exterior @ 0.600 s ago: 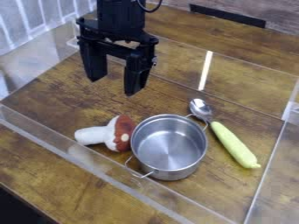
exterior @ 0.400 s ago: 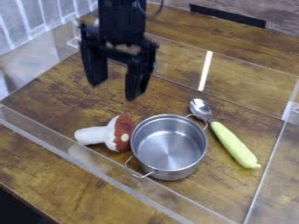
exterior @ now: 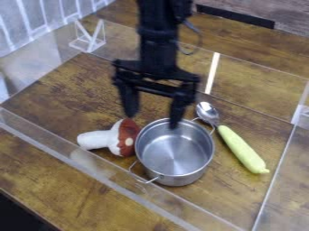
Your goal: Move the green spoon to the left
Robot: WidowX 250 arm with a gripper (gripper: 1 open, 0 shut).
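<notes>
The green spoon (exterior: pixel 234 136) lies on the wooden table to the right of a steel pot (exterior: pixel 175 151), with its yellow-green handle toward the front right and its silver bowl toward the back. My gripper (exterior: pixel 156 115) hangs open above the pot's back rim, fingers pointing down and nothing between them. It stands to the left of the spoon's bowl and apart from it.
A red-and-white toy mushroom (exterior: pixel 107 137) lies left of the pot, touching it. Clear acrylic walls (exterior: pixel 49 135) border the table at the front, left and right. A small clear stand (exterior: pixel 87 36) sits at the back left.
The gripper has moved right and toward the front, from over the table's back left to just above the pot's rear edge. Its jaws stay open. The objects have not moved.
</notes>
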